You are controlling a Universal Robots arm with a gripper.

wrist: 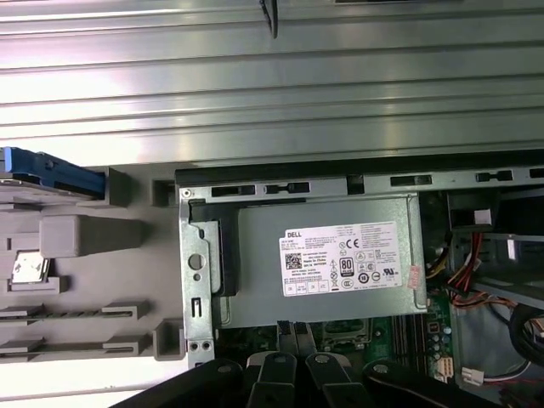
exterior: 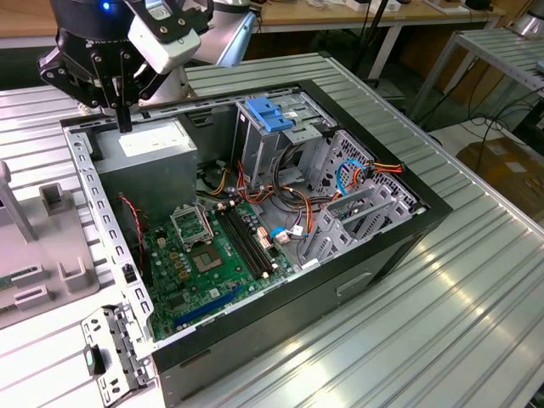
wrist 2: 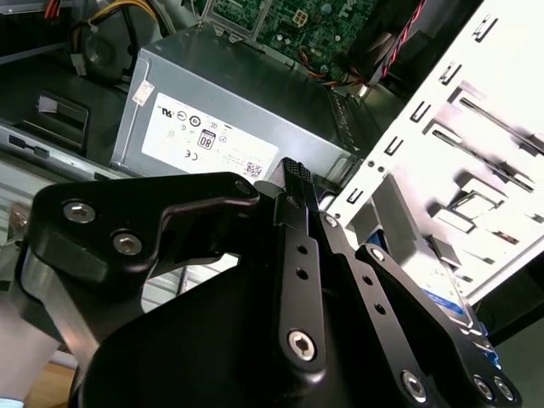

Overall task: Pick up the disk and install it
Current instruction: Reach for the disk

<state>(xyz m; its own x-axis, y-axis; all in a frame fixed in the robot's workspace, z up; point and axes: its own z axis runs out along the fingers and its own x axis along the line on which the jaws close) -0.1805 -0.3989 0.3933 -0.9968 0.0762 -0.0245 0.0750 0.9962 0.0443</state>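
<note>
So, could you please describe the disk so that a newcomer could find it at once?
Next to the open computer case sits a grey plastic tray. The disk rests at one end of it: a long piece edged in bright blue, while everything around it is plain grey.

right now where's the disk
In the first wrist view the disk rests on the grey holder outside the computer case, off the end that houses the power supply.

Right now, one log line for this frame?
gripper: shut, empty, above power supply | disk: on grey fixture outside case | status: not grasped, not installed
</note>
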